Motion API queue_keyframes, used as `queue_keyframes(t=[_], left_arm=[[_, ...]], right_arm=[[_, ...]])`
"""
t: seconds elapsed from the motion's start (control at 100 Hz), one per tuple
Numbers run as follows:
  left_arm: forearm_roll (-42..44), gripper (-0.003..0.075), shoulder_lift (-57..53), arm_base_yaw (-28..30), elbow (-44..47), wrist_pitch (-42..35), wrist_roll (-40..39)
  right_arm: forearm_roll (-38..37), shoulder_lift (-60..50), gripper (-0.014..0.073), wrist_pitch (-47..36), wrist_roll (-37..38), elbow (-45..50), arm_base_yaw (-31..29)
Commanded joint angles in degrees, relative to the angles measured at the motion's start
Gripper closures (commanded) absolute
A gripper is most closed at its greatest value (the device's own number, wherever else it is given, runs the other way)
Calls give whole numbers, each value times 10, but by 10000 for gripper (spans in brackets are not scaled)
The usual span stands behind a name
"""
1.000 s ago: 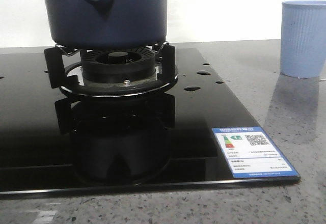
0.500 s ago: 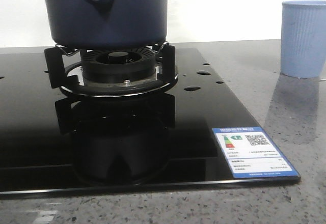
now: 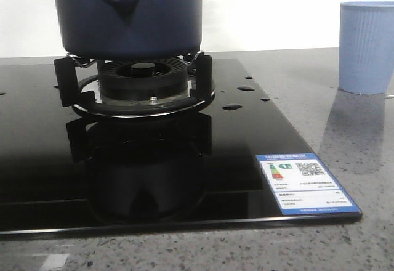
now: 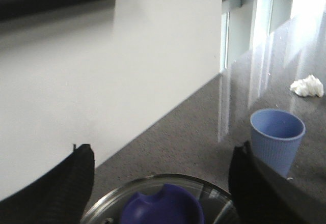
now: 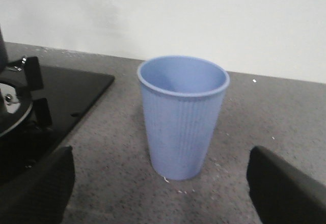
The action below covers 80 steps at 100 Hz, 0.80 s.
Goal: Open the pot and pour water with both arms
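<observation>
Pot sits on the burner, lid on. Left gripper hangs above the knob, fingers apart, likely to lift it. Right gripper, fingers apart, faces the cup at 3 o'clock of the pot. Water beads on the hob.

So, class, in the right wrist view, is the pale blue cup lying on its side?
No, the pale blue ribbed cup stands upright on the grey countertop, mouth up.
</observation>
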Motion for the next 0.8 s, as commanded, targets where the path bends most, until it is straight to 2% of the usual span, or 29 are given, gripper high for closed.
queue_keyframes(t=[0.0,0.09,0.16,0.19,0.28,0.36,0.5,0.58,0.67,0.79], left_arm=[[-9,333,-48,23,-20,2,-30],[22,534,-85,55,-20,0,-41],[49,720,-112,81,-20,-2,-62],[62,737,-125,92,-20,-2,-68],[105,741,-155,122,-20,-9,-106],[140,741,-185,137,-13,-47,-150],[152,741,-239,138,29,-141,-160],[152,741,-269,138,60,-171,-160],[152,741,-310,138,105,-184,-160],[148,741,-382,138,192,-210,-160]], right_arm=[[24,-10,71,-68,2,-15,-2],[31,-22,291,-85,2,-16,-2],[31,-34,536,-96,2,-16,-2],[31,-41,666,-99,2,-17,-2],[34,-59,641,-91,6,-26,-2],[36,-77,641,-60,34,-51,-2],[36,-110,641,55,136,-131,-2],[25,-126,642,112,148,-180,-2],[1,-146,643,120,148,-215,-2],[-42,-198,643,114,187,-200,-1]])
